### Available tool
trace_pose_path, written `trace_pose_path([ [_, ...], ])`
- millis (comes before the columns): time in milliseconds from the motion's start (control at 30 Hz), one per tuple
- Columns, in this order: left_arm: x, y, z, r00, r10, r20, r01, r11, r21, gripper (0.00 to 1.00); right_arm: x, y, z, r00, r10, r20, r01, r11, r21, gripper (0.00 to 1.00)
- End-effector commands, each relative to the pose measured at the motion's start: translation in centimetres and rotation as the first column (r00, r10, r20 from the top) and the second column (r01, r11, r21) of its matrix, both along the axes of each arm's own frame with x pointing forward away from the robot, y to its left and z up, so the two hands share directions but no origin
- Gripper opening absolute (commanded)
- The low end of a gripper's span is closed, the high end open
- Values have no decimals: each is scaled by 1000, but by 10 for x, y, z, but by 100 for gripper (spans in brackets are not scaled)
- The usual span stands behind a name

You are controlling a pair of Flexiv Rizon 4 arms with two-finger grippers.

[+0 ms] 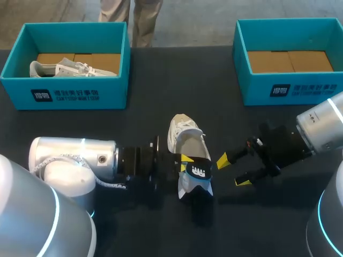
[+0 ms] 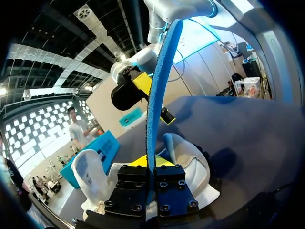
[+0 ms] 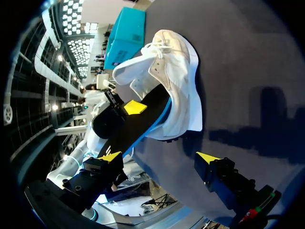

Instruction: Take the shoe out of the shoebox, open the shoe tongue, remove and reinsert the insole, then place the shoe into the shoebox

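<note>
Your left gripper (image 2: 151, 169) is clamped on the insole (image 2: 159, 95), one end at the opening of the shoe (image 1: 184, 135), which lies on the table (image 1: 134, 128). The right gripper (image 1: 231, 169) stands unclenched just beside the shoe. Judged: the insole step is in hand. Next, steady the shoe and guide the insole squarely.

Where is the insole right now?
Head view, middle: the insole is clamped in the left gripper over the heel of the white shoe, right gripper open to its right.
</note>
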State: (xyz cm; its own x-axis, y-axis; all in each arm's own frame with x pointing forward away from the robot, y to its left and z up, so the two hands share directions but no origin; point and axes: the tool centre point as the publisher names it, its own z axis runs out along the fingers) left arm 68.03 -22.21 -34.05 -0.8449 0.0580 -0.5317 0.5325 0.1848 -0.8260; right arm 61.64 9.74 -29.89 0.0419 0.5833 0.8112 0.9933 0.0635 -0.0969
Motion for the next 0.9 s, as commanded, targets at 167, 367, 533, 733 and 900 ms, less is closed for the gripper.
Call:
trace_pose_path([
  [167, 1, -1, -4, 1000, 24, 6, -24, 1000, 19, 0, -1, 1, 0, 1000, -2, 1, 2, 1000, -4, 100],
  [367, 6, 0, -7, 999, 36, 1, -36, 999, 30, 0, -1, 1, 0, 1000, -2, 1, 2, 1000, -4, 100],
  [533, 9, 1, -9, 999, 42, -5, -42, 999, 35, 0, -1, 1, 0, 1000, -2, 1, 2, 1000, -4, 100],
  [733, 13, 2, -13, 999, 49, -16, -48, 998, 41, 0, -1, 1, 0, 1000, -2, 1, 2, 1000, -4, 100],
  [900, 15, 2, -14, 998, 52, -22, -51, 998, 46, 0, -1, 1, 0, 1000, -2, 1, 2, 1000, -4, 100],
])
